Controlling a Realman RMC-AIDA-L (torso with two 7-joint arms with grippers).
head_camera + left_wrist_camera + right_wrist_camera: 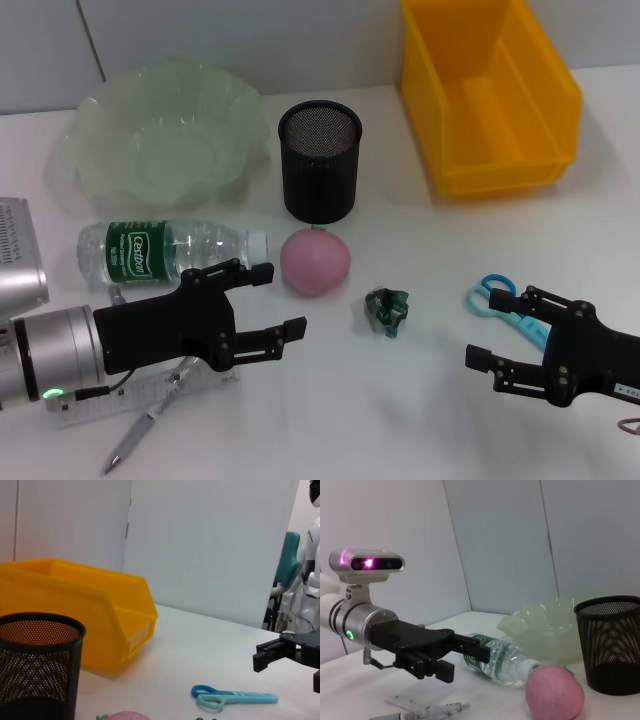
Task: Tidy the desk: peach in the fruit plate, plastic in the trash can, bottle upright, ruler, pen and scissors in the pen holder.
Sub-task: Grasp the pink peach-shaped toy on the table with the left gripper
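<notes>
A pink peach [315, 262] lies in front of the black mesh pen holder [320, 160]. A water bottle [165, 248] lies on its side left of the peach. A pale green fruit plate [160, 130] stands at the back left. A crumpled green plastic scrap [388, 308] lies mid-table. Blue scissors [495, 298] lie partly under my right gripper [497, 325], which is open and empty. My left gripper [283, 300] is open and empty, hovering beside the bottle and above a clear ruler [100, 405] and a pen [150, 425].
A yellow bin [490, 95] stands at the back right, behind the pen holder. A silver device [20, 250] sits at the left edge. The left wrist view shows the pen holder [35, 665], the bin [75, 610] and the scissors [232, 698].
</notes>
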